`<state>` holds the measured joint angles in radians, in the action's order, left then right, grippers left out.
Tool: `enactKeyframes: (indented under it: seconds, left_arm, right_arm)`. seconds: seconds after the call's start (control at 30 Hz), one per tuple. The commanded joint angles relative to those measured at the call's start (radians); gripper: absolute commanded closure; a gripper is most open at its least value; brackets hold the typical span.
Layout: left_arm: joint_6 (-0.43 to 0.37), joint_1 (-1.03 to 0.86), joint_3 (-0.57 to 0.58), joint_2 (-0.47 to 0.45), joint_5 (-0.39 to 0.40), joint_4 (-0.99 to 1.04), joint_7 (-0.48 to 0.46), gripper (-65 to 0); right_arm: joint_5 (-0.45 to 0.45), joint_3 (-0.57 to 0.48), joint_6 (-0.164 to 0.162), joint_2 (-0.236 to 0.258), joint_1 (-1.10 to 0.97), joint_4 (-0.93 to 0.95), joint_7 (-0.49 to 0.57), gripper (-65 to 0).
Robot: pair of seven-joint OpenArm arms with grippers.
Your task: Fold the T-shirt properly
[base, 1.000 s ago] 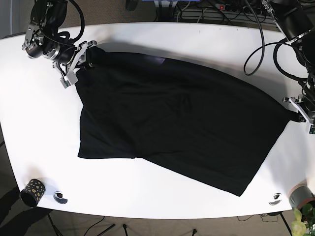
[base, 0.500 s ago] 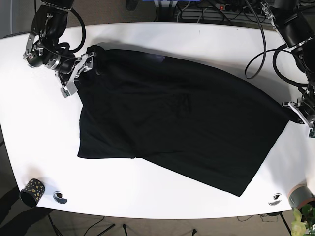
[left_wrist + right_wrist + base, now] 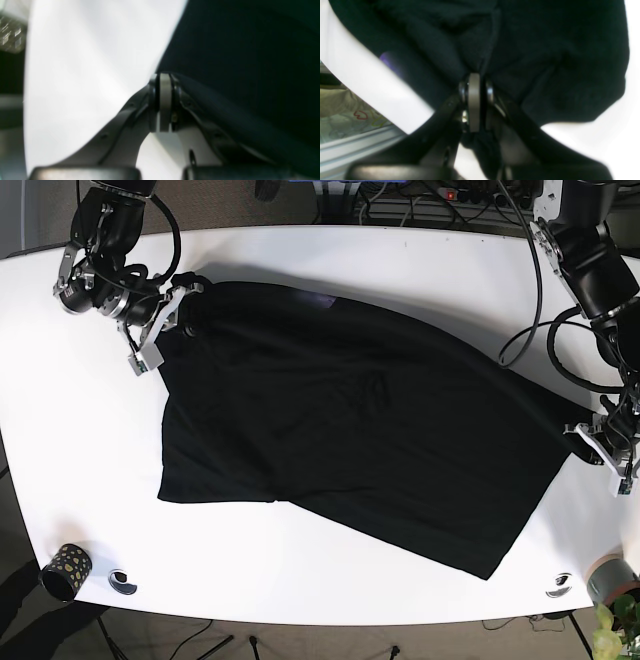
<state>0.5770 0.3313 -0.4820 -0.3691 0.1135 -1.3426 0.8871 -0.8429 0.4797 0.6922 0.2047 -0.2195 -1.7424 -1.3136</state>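
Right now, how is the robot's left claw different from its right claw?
The left gripper pinches the T-shirt at its thin edge beside bare white table; the right gripper bites into a thick bunched fold. The left sits at one end of the shirt, the right at the other end. Both are shut on the black cloth.

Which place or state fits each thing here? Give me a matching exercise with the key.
Things:
1. T-shirt
2. right gripper
3. left gripper
4. patterned cup

Places or states:
A. standing at the table's near corner
B. shut on the shirt's bunched end
C. spread black across the table
D. shut on the shirt's edge on the opposite side

Pairs: 1-C, 2-B, 3-D, 4-A
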Motion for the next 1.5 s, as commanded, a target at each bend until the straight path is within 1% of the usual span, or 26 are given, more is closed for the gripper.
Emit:
enactKeyframes:
  seconds: [0.0,0.13,0.27,0.33,0.43,0.5,0.57,0.77,0.83,0.87,0.93,1.0,1.03,1.07,1.1,1.13,1.23,1.33,1.4,1.47]
  left_arm:
    - [-0.007,0.053,0.029,-0.023,0.007,0.053,-0.072,0.0]
    - [-0.007,0.131,0.092,-0.023,0.007,0.171,-0.122,0.0]
    - [-0.007,0.185,0.101,-0.023,0.005,0.263,-0.151,0.0]
    - [-0.007,0.216,0.108,-0.023,-0.016,0.325,-0.177,0.0]
    - [-0.007,0.253,0.142,-0.023,-0.077,0.414,-0.236,0.0]
    - [-0.007,0.269,0.156,-0.023,-0.102,0.475,-0.286,0.0]
    - [-0.007,0.280,0.157,-0.023,-0.113,0.516,-0.325,-0.1]
    - [-0.007,0.312,0.159,-0.017,-0.113,0.611,-0.440,-0.6]
    - [-0.007,0.320,0.184,-0.017,-0.113,0.633,-0.480,-3.9]
    - [-0.007,0.326,0.202,-0.017,-0.113,0.641,-0.487,-6.9]
    - [-0.007,0.332,0.248,-0.017,-0.105,0.651,-0.484,-19.4]
    - [-0.007,0.332,0.256,-0.017,-0.105,0.645,-0.483,-30.4]
    - [-0.007,0.332,0.256,-0.017,-0.105,0.644,-0.483,-37.5]
    - [-0.007,0.331,0.254,-0.018,-0.104,0.641,-0.483,-41.5]
    - [-0.007,0.331,0.254,-0.020,-0.104,0.641,-0.483,-43.8]
    - [-0.002,0.329,0.253,-0.021,-0.104,0.641,-0.478,-44.0]
    - [0.001,0.326,0.234,-0.031,-0.085,0.639,-0.449,-41.0]
    - [0.001,0.306,0.190,-0.086,-0.030,0.639,-0.425,-39.9]
    - [0.001,0.262,0.180,-0.118,0.028,0.639,-0.420,-39.9]
    - [0.001,0.233,0.180,-0.143,0.068,0.636,-0.420,-39.9]
  right_arm:
    - [-0.020,0.006,0.006,0.005,-0.014,-0.046,0.009,0.0]
    - [-0.020,0.006,0.006,0.002,-0.062,-0.055,0.009,0.0]
    - [-0.020,0.006,0.006,0.000,-0.083,-0.054,0.013,0.0]
    - [-0.020,0.012,0.006,0.000,-0.093,-0.054,0.013,0.0]
    - [-0.020,0.018,0.006,0.000,-0.096,-0.054,0.013,0.0]
    - [-0.017,0.046,0.006,0.000,-0.096,-0.054,0.013,0.0]
    - [-0.016,0.058,0.006,0.000,-0.096,-0.051,0.013,0.0]
    - [-0.013,0.061,0.006,0.005,-0.096,-0.047,0.013,0.0]
    - [-0.013,0.061,0.006,0.002,-0.096,-0.047,0.013,0.0]
    - [-0.014,0.061,0.006,0.000,-0.096,-0.047,0.013,0.0]
    - [-0.017,0.058,0.006,0.000,-0.096,-0.049,0.013,0.0]
    - [-0.019,0.057,0.006,0.000,-0.096,-0.054,0.013,0.0]
    - [-0.019,0.057,0.006,0.000,-0.096,-0.054,0.013,0.0]
    - [-0.019,0.057,0.006,0.000,-0.096,-0.054,0.013,0.0]
    - [-0.019,0.057,0.006,0.000,-0.096,-0.054,0.013,0.0]
    - [-0.019,0.060,0.006,0.000,-0.096,-0.054,0.013,0.0]
    - [-0.019,0.061,0.006,0.000,-0.096,-0.054,0.013,0.0]
    - [-0.019,0.061,0.006,0.000,-0.094,-0.055,0.013,0.0]
    - [-0.019,0.061,0.006,0.000,-0.094,-0.055,0.013,0.0]
    - [-0.014,0.061,0.006,0.000,-0.094,-0.055,0.013,0.0]
